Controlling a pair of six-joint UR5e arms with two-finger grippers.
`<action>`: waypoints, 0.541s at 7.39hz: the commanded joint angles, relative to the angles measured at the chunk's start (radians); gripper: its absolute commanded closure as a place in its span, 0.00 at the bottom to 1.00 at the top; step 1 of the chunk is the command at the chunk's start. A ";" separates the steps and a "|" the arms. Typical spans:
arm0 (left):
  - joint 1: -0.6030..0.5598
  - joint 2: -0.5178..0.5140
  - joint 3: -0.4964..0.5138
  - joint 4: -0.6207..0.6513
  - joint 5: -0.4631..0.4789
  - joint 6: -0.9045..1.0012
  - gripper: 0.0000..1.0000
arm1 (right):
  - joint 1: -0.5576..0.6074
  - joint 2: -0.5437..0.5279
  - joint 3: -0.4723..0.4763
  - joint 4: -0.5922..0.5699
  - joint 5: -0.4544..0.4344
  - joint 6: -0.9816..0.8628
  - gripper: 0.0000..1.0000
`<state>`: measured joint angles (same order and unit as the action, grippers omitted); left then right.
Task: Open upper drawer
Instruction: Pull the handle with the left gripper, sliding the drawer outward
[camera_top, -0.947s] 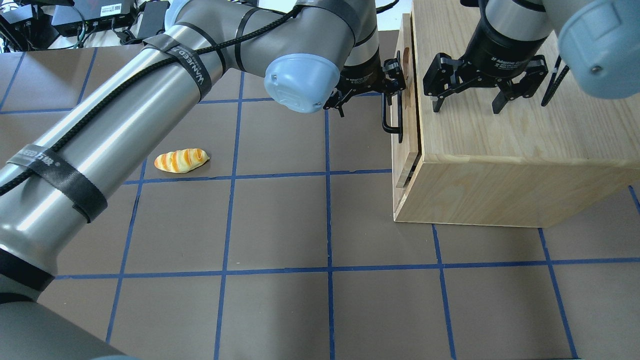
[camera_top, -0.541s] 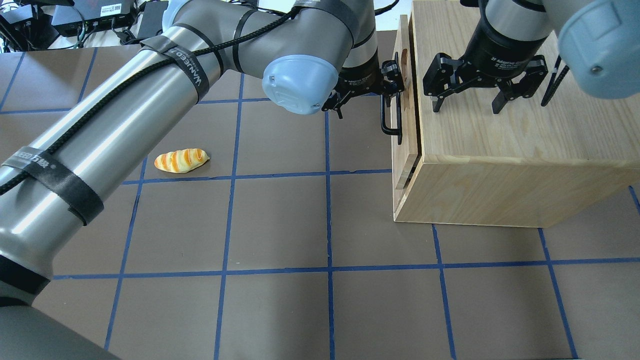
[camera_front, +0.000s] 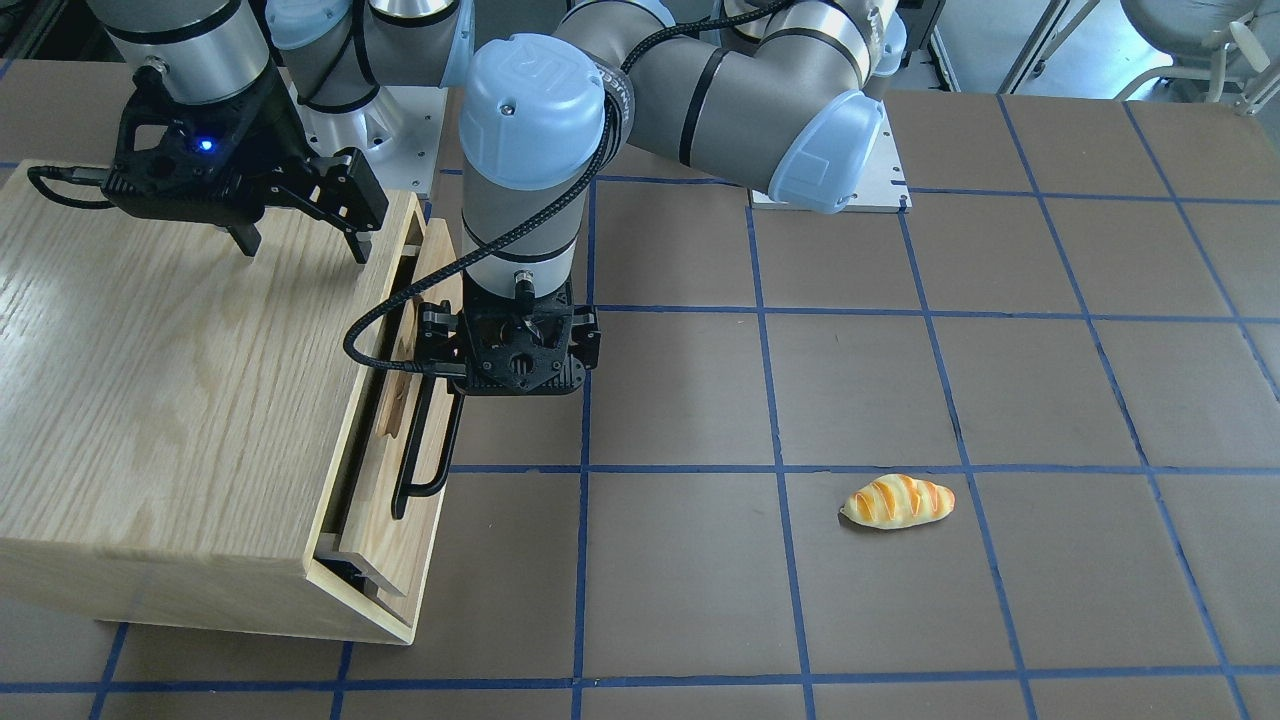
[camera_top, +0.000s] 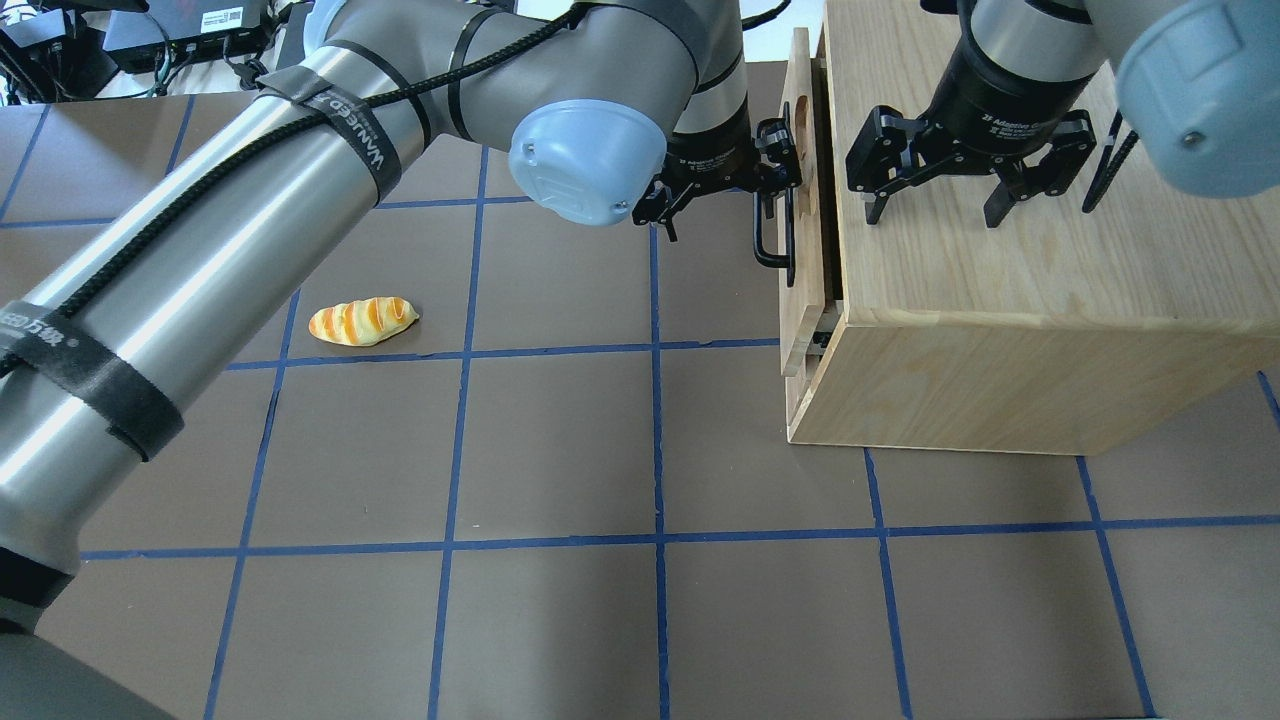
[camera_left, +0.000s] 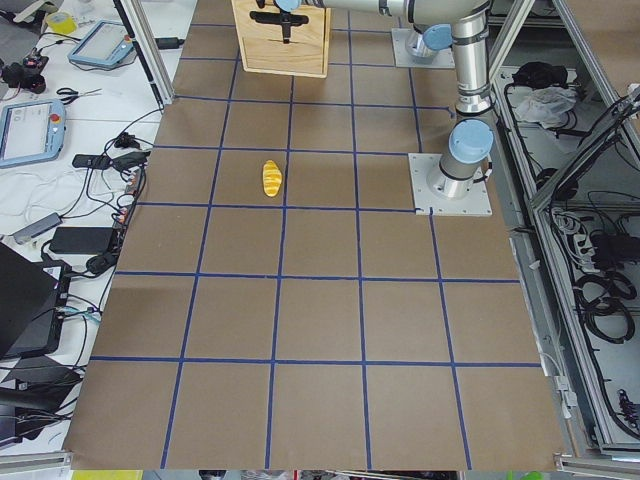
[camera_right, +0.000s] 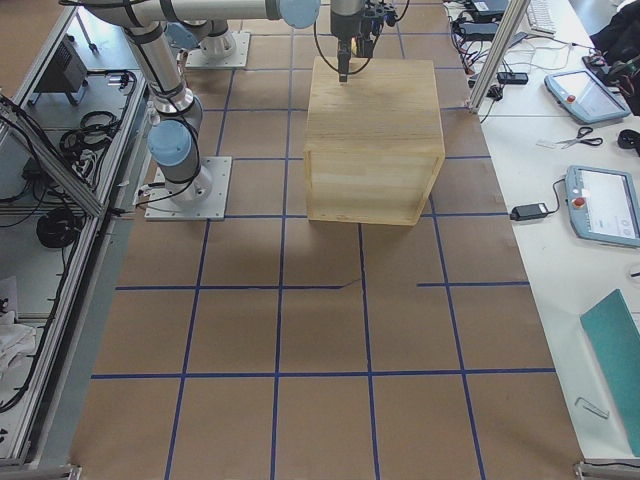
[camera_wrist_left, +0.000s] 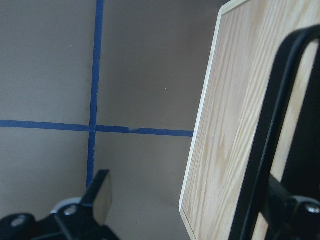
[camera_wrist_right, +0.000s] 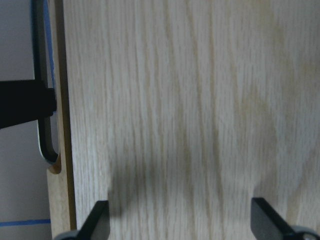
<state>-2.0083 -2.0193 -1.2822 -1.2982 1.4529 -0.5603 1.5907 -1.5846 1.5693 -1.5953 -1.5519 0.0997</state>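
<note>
The upper drawer (camera_top: 803, 290) is a pale-wood panel on the cabinet's (camera_top: 1000, 280) left face, pulled out a short way, with a dark gap behind it. Its black bar handle (camera_top: 775, 245) also shows in the front view (camera_front: 425, 450) and the left wrist view (camera_wrist_left: 265, 150). My left gripper (camera_top: 720, 200) is open, with one finger hooked behind the handle and the other out over the table. It also shows in the front view (camera_front: 510, 370). My right gripper (camera_top: 932, 215) is open and empty, fingertips at the cabinet's top (camera_wrist_right: 200, 100).
A toy bread loaf (camera_top: 362, 321) lies on the brown table with blue tape lines, well left of the cabinet; it also shows in the front view (camera_front: 898, 500). Cables and boxes (camera_top: 180, 40) sit beyond the far left table edge.
The left gripper has moved left with the handle, and the drawer front has slid out from the cabinet, widening the gap. The right gripper has stayed still.
</note>
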 joint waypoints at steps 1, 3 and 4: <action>0.009 -0.002 0.000 -0.001 0.001 0.023 0.00 | 0.000 0.000 0.000 0.000 0.000 0.000 0.00; 0.023 0.005 -0.002 -0.010 0.003 0.033 0.00 | 0.000 0.000 0.000 0.000 0.001 0.000 0.00; 0.037 0.007 -0.002 -0.019 0.026 0.033 0.00 | 0.000 0.000 0.000 0.000 0.000 0.000 0.00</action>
<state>-1.9852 -2.0157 -1.2836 -1.3073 1.4605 -0.5298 1.5907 -1.5846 1.5693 -1.5953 -1.5513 0.0997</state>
